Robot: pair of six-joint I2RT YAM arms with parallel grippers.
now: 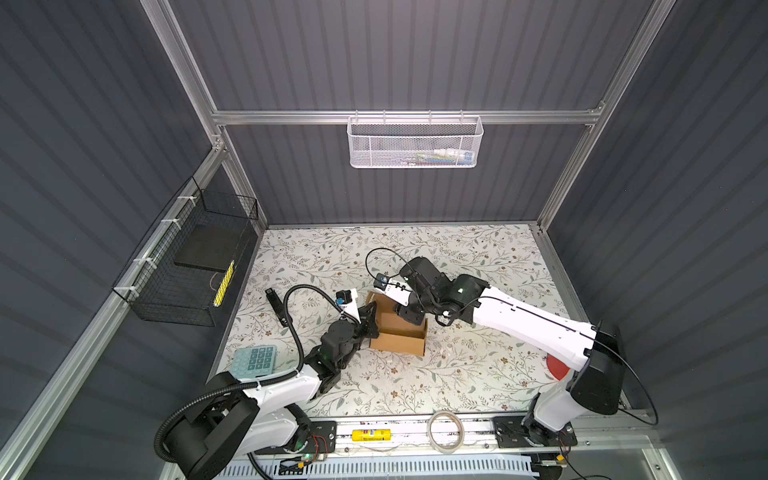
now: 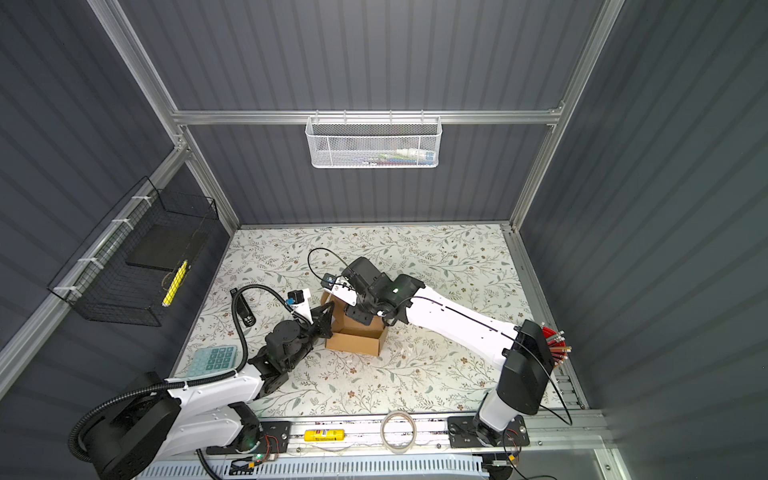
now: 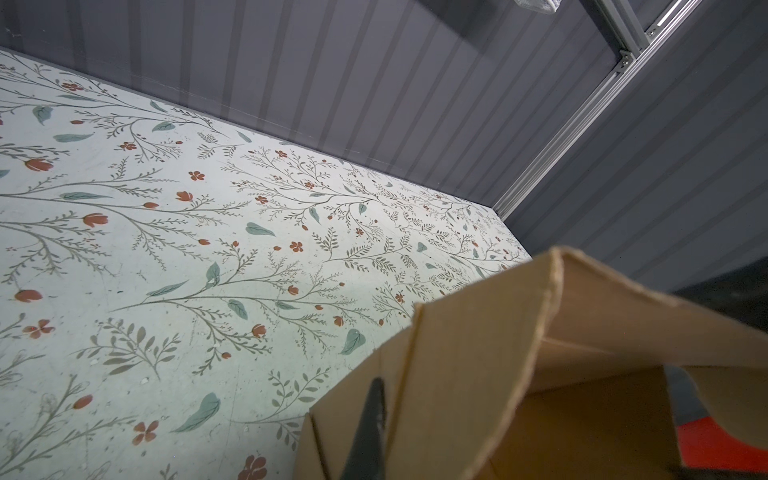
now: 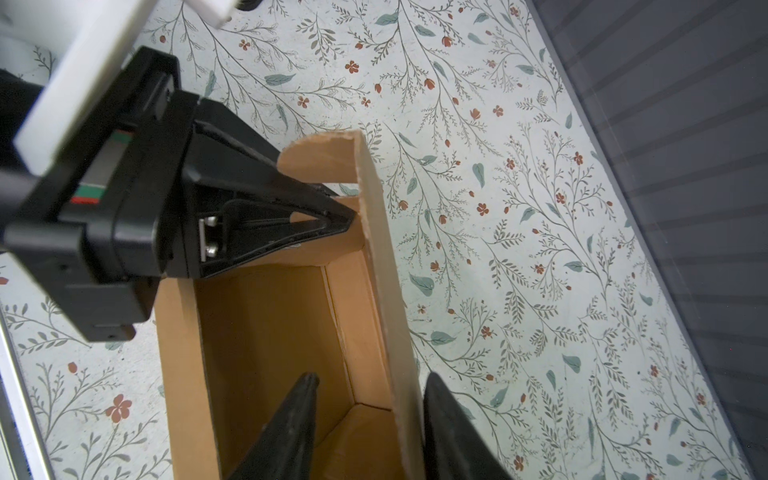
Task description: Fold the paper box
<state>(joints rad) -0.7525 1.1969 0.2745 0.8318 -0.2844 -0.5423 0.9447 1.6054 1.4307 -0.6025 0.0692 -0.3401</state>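
- the paper box point(image 1: 399, 332) is found near the middle of the floral table point(image 1: 457, 374), between the two arms, partly formed, with its top open and its walls raised.
- the left gripper point(image 4: 349, 218) is seen with its jaws together, its tip set against the inside of the box at a corner by a rounded flap point(image 4: 320, 160); whether cardboard is pinched between them cannot be told.
- the right gripper point(image 4: 371, 376) is seen with its jaws apart, straddling one raised wall point(image 4: 376, 232), with one finger inside the box and one outside.
- the box is judged to be light and likely to slide on the table, so it is best braced on one side while the other is worked.
- its corrugated panels are judged stiff, bending readily only along the scored creases; cut edges could be crushed by a hard pinch.
- a hold is best taken on a wall's upper edge, close to a crease.
- no print, brand or label is seen on the cardboard.
- a label is carried by the yellow object point(image 1: 372, 435) on the front rail, but it is too small to be read; the calculator point(image 1: 254, 362) keys are equally illegible.
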